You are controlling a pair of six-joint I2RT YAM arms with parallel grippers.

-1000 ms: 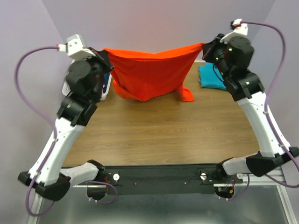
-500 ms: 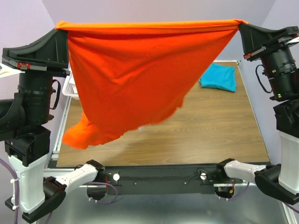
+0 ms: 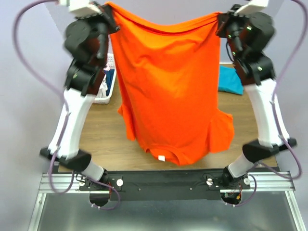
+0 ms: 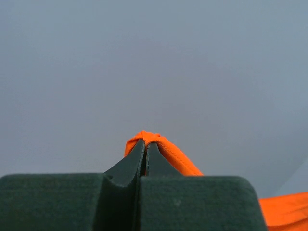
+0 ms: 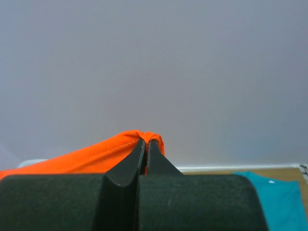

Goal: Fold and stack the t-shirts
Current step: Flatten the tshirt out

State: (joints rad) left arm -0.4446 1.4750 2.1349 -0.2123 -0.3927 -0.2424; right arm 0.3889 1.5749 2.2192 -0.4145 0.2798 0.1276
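The orange-red t-shirt [image 3: 168, 82] hangs spread between my two raised grippers, hem at the top, collar and sleeves low near the table's front edge. My left gripper [image 3: 109, 10] is shut on its upper left hem corner; the pinched fabric [image 4: 159, 143] shows at the jaw tips of that gripper [image 4: 146, 144]. My right gripper [image 3: 219, 20] is shut on the upper right corner, and the hem [image 5: 101, 154] trails left from the tips of the gripper [image 5: 146, 143]. A folded teal-blue t-shirt [image 3: 231, 79] lies on the table at the back right, also in the right wrist view [image 5: 279, 202].
A white basket [image 3: 105, 91] with dark and light fabric stands at the table's left edge behind the left arm. The wooden table [image 3: 103, 134] shows under the hanging shirt. Grey walls enclose the back and sides.
Both arms have swung back from a wide, near-camera pose to a narrower one. The shirt, slanting with one side trailing half a second ago, now hangs straight down, full length.
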